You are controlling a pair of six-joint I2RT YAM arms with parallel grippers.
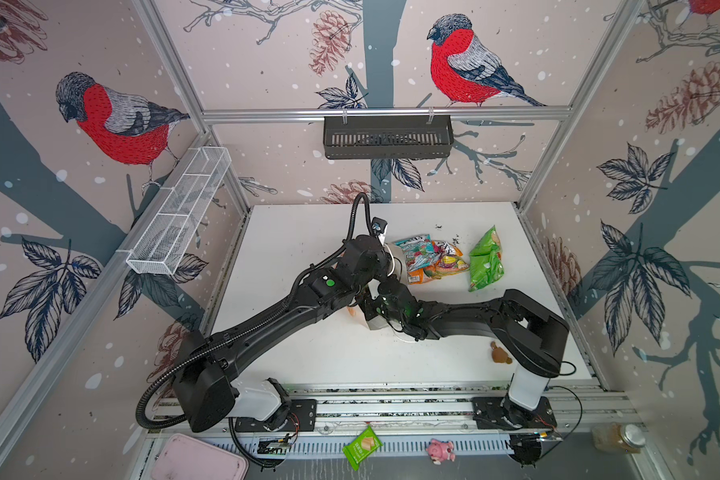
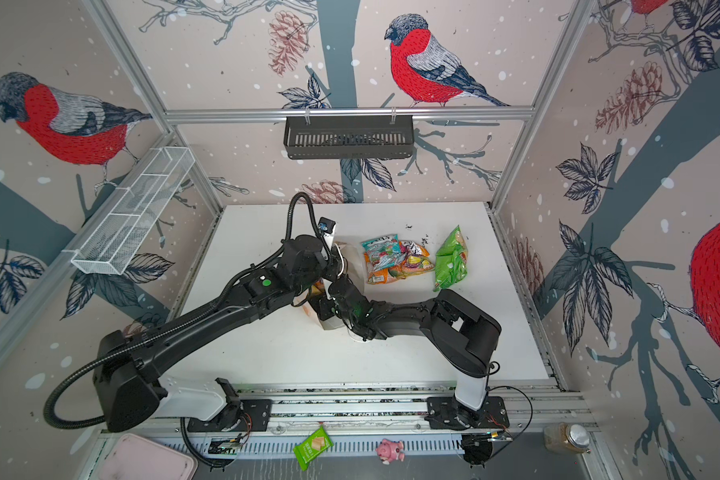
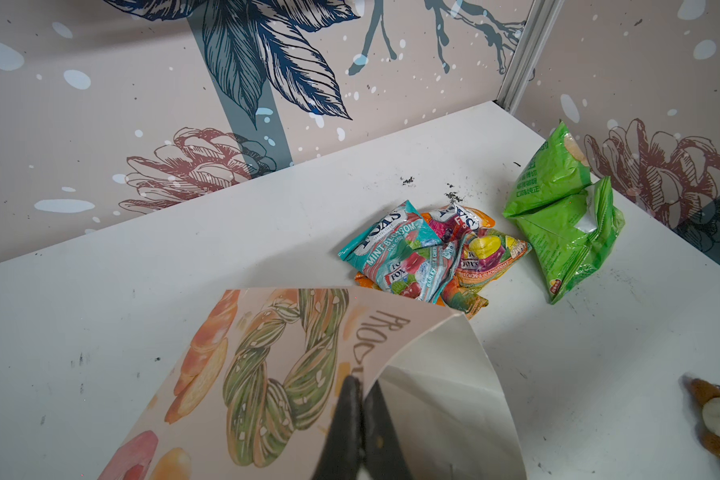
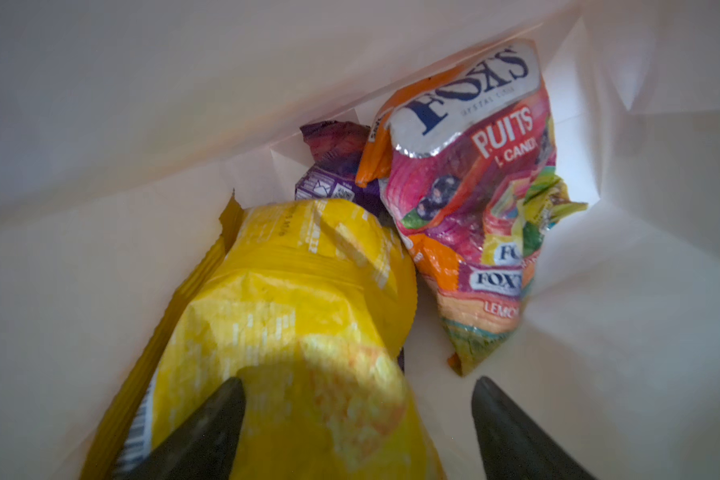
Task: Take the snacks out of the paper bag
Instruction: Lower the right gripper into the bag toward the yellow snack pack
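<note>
- Right gripper (image 4: 358, 386) is down inside the paper bag (image 4: 100, 124) with its jaws wide apart and nothing in them. One fingertip lies over the yellow packet (image 4: 292, 311); the other hangs over bare paper.
- Left gripper (image 3: 361, 384) has its jaws pressed together on the printed rim of the bag, and we judge this pinch is what holds the mouth open for the other arm.
- We count three snacks left in the bag. The yellow packet is nearest, the orange fruit-candy packet (image 4: 474, 208) leans against the far fold, and the purple packet (image 4: 333, 166) is mostly buried under both.
- Out on the table (image 1: 308, 232), a heap of teal and orange packets (image 1: 429, 257) lies beyond the bag, with the green packets (image 1: 487, 259) just beside it.
- We expect every packet to be light. They are crinkly foil, puffed and soft, so they should give under the pads instead of resisting.
- Foil is slick, so a shallow pinch on a rounded belly may squirt the packet out sideways.
- We would take the yellow packet first, since it sits right at the fingers. The jaws could straddle its body across the narrow width, and the flat crimped end seam would give a surer bite.
- A firm squeeze on the pillowed middle could crush whatever is inside, which is why we favour the seam.
- The bag wall is thin paper that creases easily, so the closing fingers should gather foil only and not catch the paper.
</note>
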